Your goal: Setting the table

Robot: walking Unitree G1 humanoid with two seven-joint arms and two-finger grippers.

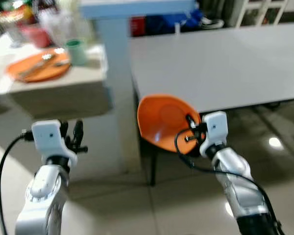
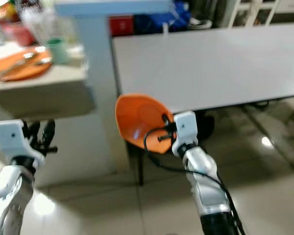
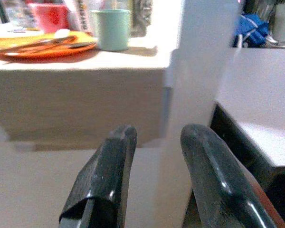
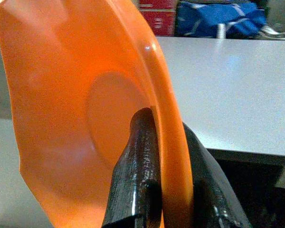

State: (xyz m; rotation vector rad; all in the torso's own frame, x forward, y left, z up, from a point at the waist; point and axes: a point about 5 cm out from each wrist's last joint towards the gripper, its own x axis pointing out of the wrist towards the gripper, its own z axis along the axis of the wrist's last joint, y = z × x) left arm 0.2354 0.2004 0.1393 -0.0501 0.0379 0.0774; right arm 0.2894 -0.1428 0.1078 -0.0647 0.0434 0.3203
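We see the right gripper (image 1: 190, 128) clenched on the rim of an orange plate (image 1: 164, 120), one black finger on the plate's inner face and the other behind it, as the right wrist view shows (image 4: 141, 156). The plate is held on edge, nearly upright, in the air just in front of the near edge of the grey tabletop (image 1: 225, 63), its hollow face turned toward the robot's left. It rises above the level of that surface and does not rest on it. The left gripper (image 1: 72, 138) hangs in front of a higher beige counter (image 1: 63, 93) on the robot's left, its two fingers (image 3: 107, 175) spread apart with nothing between them. On that counter lies a second orange plate (image 1: 38, 67) carrying what looks like cutlery, though blur keeps us from telling the pieces apart, and just beside it stands a pale green cup (image 1: 77, 51). Behind them sits a red container (image 3: 50, 16) among blurred items. A pale blue pillar (image 1: 115, 73) rises between the counter and the grey tabletop.
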